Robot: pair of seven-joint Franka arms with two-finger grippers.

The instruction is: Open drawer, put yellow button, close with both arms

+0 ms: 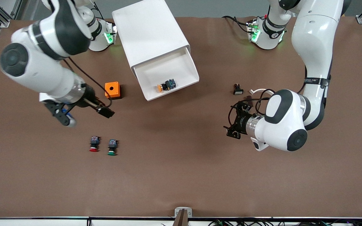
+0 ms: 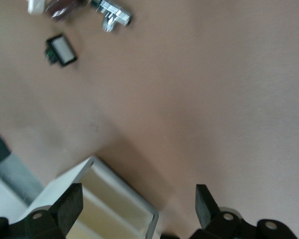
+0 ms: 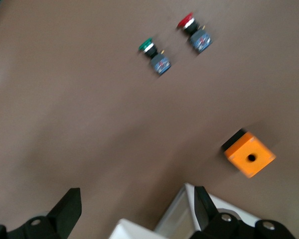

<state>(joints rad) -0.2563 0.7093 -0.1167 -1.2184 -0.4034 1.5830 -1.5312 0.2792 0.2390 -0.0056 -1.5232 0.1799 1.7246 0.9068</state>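
Observation:
The white cabinet (image 1: 149, 34) stands between the arm bases. Its top drawer (image 1: 189, 67) is pulled open toward the front camera. The yellow button (image 1: 166, 85) lies in the drawer, on its side. My right gripper (image 1: 105, 112) is open and empty, above the table beside the drawer's corner toward the right arm's end. In the right wrist view the right gripper (image 3: 137, 196) frames a white cabinet corner (image 3: 187, 211). My left gripper (image 1: 232, 124) is open and empty, well above the table toward the left arm's end. In the left wrist view the left gripper (image 2: 138, 199) faces the white drawer corner (image 2: 119, 199).
An orange box (image 1: 112, 90) sits between the right gripper and the cabinet. A red-capped button (image 1: 94, 144) and a green-capped button (image 1: 112, 147) lie nearer the front camera. A small white-faced switch (image 1: 238, 89) and a metal part (image 2: 114, 14) lie by the left arm.

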